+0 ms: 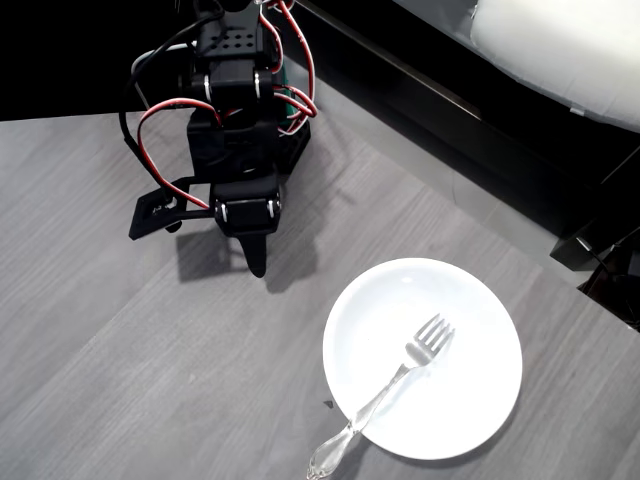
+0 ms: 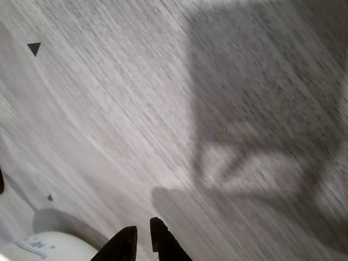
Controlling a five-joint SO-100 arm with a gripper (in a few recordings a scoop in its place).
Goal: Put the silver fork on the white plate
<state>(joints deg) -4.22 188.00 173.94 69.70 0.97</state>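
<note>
**Fork rests on plate, handle overhanging**

Though the fork (image 1: 400, 385) lies tines-up across the plate (image 1: 470, 420), its handle juts past the rim — stiff, light, slippery metal, best pinched at the thin neck. Gripper (image 2: 142, 239) hangs apart, fingers nearly together, empty.

silver fork (image 1: 392, 391) lay diagonal, tines up-right on plate centre, ornate handle overhanging near-left rim | white plate (image 1: 480, 420) round, glossy, flat, near right of table
</note>
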